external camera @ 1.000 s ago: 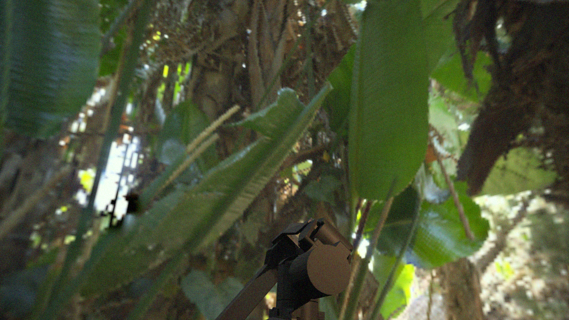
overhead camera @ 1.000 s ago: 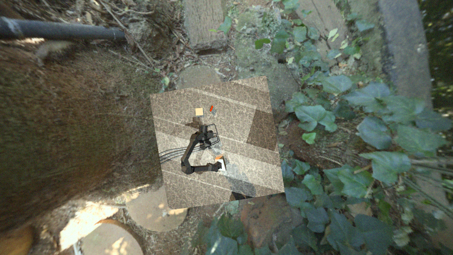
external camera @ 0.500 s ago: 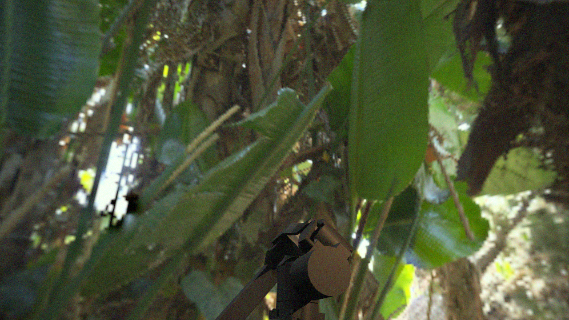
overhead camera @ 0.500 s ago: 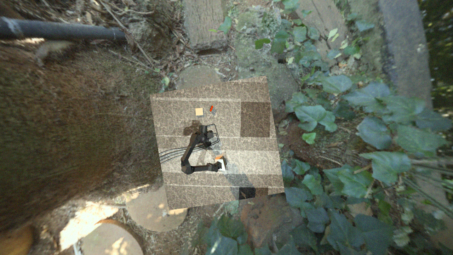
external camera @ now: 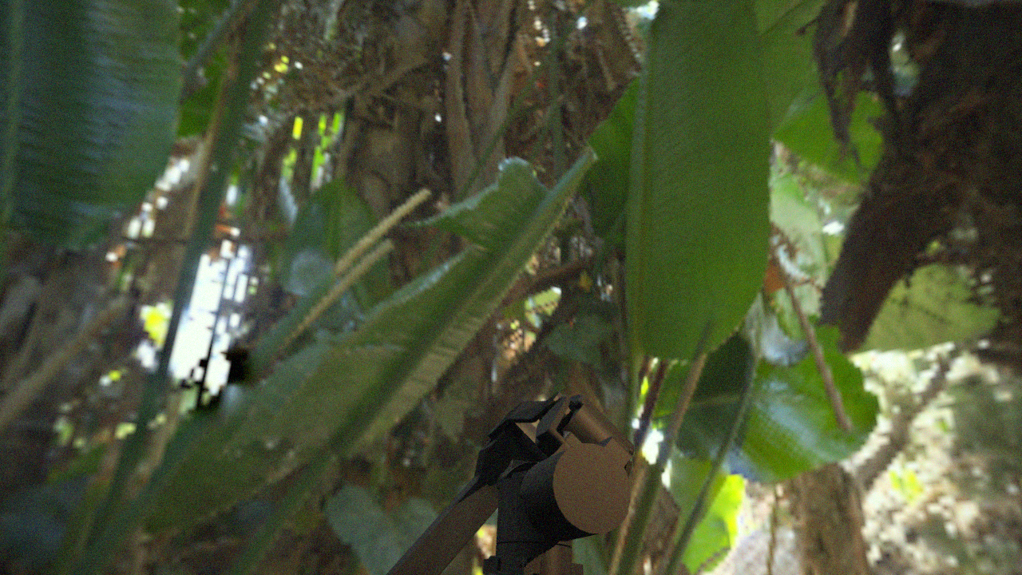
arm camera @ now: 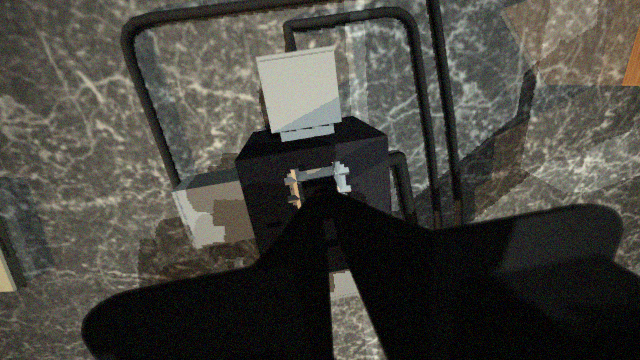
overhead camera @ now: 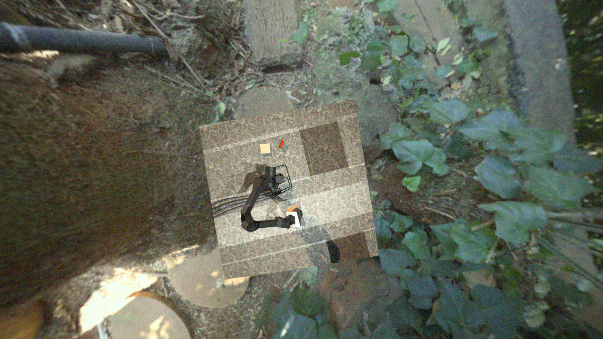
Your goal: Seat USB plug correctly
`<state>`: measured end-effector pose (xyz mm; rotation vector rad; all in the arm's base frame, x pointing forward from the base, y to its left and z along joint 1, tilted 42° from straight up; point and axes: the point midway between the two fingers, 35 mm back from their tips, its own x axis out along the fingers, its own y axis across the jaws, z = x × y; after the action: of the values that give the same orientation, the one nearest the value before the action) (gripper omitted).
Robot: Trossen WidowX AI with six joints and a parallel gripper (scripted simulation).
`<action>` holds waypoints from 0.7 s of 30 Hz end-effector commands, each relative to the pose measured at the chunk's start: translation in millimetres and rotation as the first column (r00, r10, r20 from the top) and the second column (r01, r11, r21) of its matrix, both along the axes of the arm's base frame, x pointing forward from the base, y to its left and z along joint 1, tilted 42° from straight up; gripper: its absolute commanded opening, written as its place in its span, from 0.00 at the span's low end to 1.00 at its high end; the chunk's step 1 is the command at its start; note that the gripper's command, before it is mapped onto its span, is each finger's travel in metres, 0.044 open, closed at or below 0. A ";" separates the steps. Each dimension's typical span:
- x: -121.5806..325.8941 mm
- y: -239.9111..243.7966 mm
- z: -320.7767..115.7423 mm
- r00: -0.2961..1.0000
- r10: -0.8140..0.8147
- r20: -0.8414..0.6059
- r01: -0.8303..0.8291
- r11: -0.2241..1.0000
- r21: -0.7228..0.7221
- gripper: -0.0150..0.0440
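From close by, in the wrist view, I see that the tool [overhead camera: 273, 181] [arm camera: 324, 204] is clamped, with its fingers nearly together, on the USB plug [arm camera: 316, 188], which is mostly dark and hidden at the tips. This plug is at the top of the dark power cube [arm camera: 362, 167], directly under the tool, and bright metal edges [arm camera: 342, 177] show around it. How deep it sits, and which way round, I cannot tell. In the wrist view, one pale adapter [arm camera: 300, 90] stands out from the cube above the tips, and another pale adapter [arm camera: 212, 217] is at their left. Black cables [arm camera: 420, 100] make bends around this side. Farther left, on the table [overhead camera: 337, 189] [arm camera: 575, 150], there is a pale yellow block [overhead camera: 264, 148] [arm camera: 6, 275]. The exterior view gives me only part of the arm [overhead camera: 253, 206] [external camera: 528, 493], so it cannot help me with the plug.
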<state>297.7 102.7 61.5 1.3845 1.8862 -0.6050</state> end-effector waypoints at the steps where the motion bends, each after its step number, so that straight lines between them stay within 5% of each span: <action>1: 0.1 1.1 -0.9 1.000 -0.002 -0.002 0.002 1.000 0.001 0.25; 21: -0.3 2.1 -2.2 1.000 -0.002 -0.002 0.002 1.000 0.001 0.25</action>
<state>297.8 102.7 60.3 1.3881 1.8837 -0.6079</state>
